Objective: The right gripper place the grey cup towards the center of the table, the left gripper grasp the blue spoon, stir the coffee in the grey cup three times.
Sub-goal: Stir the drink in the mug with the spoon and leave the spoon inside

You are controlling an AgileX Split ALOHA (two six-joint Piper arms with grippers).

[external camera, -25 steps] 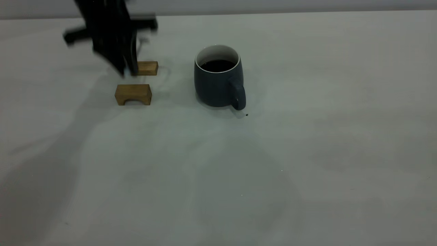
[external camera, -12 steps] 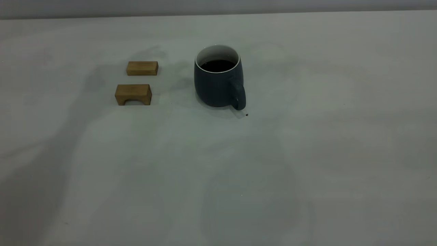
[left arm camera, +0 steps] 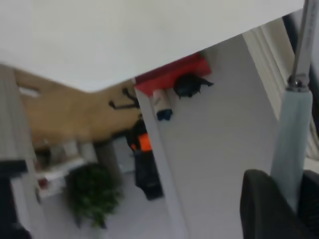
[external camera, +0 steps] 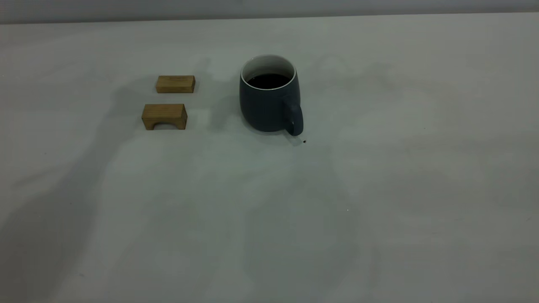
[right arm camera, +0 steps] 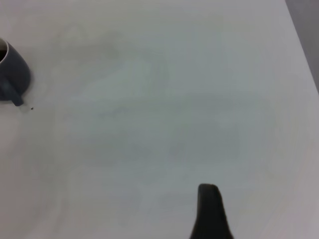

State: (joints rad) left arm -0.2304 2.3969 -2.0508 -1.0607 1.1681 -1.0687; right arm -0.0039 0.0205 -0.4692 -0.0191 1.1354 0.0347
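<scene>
The grey cup [external camera: 269, 105] stands on the table [external camera: 379, 189] back of centre, handle towards the front, with dark coffee [external camera: 268, 81] inside. Neither arm appears in the exterior view. In the left wrist view, my left gripper [left arm camera: 291, 204] is shut on the blue spoon [left arm camera: 294, 139], whose pale blue handle rises between the black fingers [left arm camera: 264, 209] to a metal neck; its bowl is out of frame. That view faces the room, not the table. A black part of my right gripper [right arm camera: 209, 211] hangs over bare table, far from the cup [right arm camera: 12, 74].
Two brown wooden blocks lie left of the cup: a flat one [external camera: 175, 83] behind an arched one [external camera: 164, 115]. A tiny dark speck [external camera: 304, 141] sits by the cup's handle. Broad shadows cross the table's left and front.
One second ago the left arm hung over the rear wooden block; it has since left the exterior view. The shadows have shifted. Cup and blocks have not moved.
</scene>
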